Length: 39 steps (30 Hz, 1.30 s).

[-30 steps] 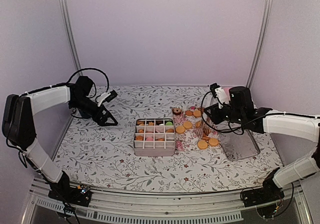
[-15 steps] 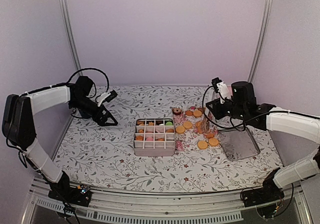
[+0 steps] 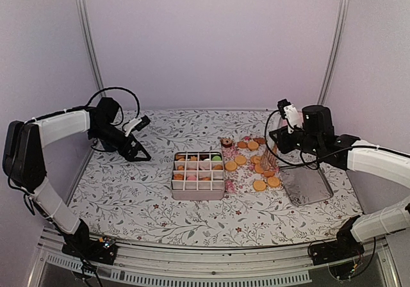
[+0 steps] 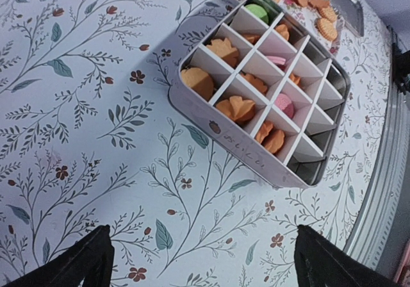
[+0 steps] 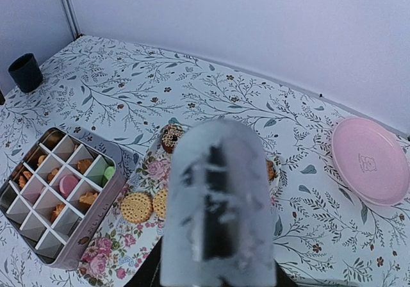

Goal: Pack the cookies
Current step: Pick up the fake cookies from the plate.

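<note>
Centring the right jaws over one of the loose cookies [image 3: 259, 185] seems wisest; they lie on the floral cloth [image 3: 232, 186] beside the tin [image 3: 198, 195], some already inside. Right jaws' state: cannot tell; left jaws gape, released.

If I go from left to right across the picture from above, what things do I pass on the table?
left gripper → box with little compartments → loose cookies → shiny metal tray

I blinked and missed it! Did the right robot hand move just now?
Yes. The right gripper moved to the right, farther away from the divided box.
</note>
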Each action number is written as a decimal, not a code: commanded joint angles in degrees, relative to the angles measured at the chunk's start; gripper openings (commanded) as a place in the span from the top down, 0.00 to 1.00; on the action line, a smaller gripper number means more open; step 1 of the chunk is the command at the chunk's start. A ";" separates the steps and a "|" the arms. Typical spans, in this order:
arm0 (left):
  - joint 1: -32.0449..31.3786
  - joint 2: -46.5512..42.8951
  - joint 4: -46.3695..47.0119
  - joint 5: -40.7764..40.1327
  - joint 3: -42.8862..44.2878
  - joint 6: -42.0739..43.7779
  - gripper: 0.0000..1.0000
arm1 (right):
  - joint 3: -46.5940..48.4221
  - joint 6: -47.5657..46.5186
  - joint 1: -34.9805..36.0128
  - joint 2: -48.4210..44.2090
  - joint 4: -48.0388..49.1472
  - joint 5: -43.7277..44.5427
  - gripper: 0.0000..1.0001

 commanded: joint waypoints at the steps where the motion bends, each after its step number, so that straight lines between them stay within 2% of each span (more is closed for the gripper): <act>1: 0.50 -0.62 -0.83 1.15 1.01 0.53 0.02 | -1.47 -0.09 -0.71 -1.79 1.07 1.43 0.65; 17: 0.50 -0.72 -1.24 1.64 1.34 0.46 0.01 | -4.72 1.30 -1.25 -1.77 1.20 -1.20 0.64; 21: 0.50 -0.67 -1.25 1.50 1.35 0.52 0.01 | -3.97 1.24 -1.25 -2.06 1.56 -1.25 0.72; 26: 0.56 -0.67 -1.26 1.39 1.35 0.63 0.02 | -2.20 0.88 -1.26 -2.53 1.59 -2.02 0.93; 29: 0.50 -0.67 -1.31 1.55 1.29 0.62 0.02 | -0.77 0.83 -1.23 -2.74 0.94 -2.52 1.00; 39: 0.50 -0.02 -1.23 1.42 1.40 0.62 0.02 | 6.46 1.25 0.57 -4.07 -0.81 -7.03 1.00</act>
